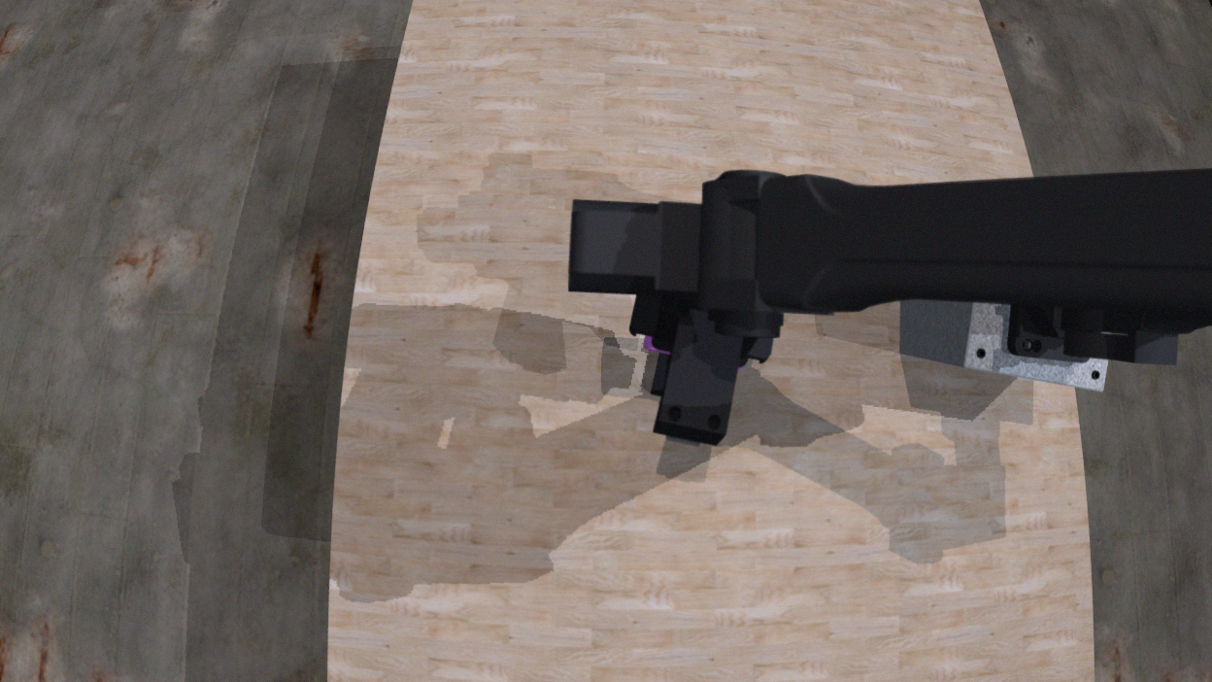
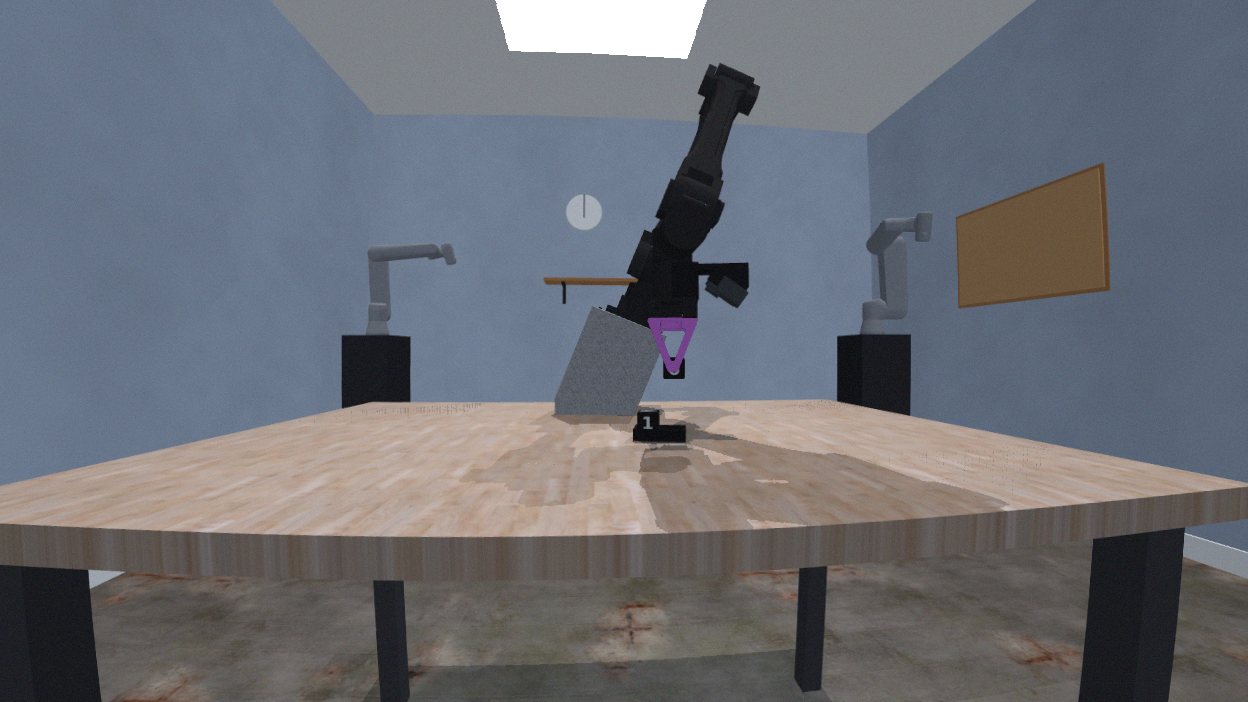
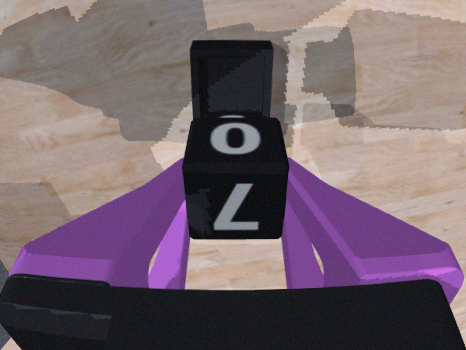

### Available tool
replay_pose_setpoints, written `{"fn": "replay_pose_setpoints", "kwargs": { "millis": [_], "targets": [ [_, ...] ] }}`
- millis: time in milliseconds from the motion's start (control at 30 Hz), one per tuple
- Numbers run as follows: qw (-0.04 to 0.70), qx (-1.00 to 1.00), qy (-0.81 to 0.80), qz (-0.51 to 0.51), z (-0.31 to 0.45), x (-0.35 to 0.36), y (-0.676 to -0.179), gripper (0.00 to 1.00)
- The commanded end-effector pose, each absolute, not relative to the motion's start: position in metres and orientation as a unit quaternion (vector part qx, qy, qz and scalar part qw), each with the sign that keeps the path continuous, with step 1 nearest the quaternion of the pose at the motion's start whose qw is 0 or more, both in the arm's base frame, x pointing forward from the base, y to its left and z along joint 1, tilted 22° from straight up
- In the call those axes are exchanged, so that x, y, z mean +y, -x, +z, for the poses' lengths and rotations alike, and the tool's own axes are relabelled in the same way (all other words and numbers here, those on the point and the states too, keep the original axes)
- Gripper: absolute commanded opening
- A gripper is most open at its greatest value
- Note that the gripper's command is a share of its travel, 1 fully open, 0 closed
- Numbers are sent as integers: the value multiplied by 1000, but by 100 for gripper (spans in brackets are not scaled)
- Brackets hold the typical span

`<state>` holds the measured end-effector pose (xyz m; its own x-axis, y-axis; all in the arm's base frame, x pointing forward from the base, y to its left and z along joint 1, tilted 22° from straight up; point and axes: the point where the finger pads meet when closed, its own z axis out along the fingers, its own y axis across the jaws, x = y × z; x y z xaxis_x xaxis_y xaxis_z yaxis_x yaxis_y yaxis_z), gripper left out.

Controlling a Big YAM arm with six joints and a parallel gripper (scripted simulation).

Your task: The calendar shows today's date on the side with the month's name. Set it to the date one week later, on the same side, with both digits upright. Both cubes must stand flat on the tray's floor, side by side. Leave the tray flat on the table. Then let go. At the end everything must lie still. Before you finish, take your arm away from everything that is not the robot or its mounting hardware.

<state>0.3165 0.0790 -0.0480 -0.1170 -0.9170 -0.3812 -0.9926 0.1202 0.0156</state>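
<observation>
My gripper with purple fingers is shut on a black digit cube; the cube shows a 7 toward the wrist camera and a 0 on the face beyond it. In the exterior view the gripper holds the cube in the air, above the right end of the black tray. A second black cube showing a 1 stands in the tray's left part. In the wrist view the tray lies straight below, past the held cube. In the top view the arm hides the tray and both cubes.
The arm's grey speckled base block stands tilted just behind the tray, also seen in the top view. Two grey arms on black pedestals stand beyond the table's far edge.
</observation>
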Motion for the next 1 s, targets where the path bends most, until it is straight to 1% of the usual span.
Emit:
{"fn": "replay_pose_setpoints", "kwargs": {
  "millis": [0,467,600,633,967],
  "targets": [
    [136,740,645,138,-59,84,-313,26],
    [136,741,643,138,-89,94,-314,26],
    [136,742,642,138,-91,94,-314,26],
    [149,739,644,129,-81,95,-321,26],
    [137,741,643,137,-88,95,-314,26]
  ]
}}
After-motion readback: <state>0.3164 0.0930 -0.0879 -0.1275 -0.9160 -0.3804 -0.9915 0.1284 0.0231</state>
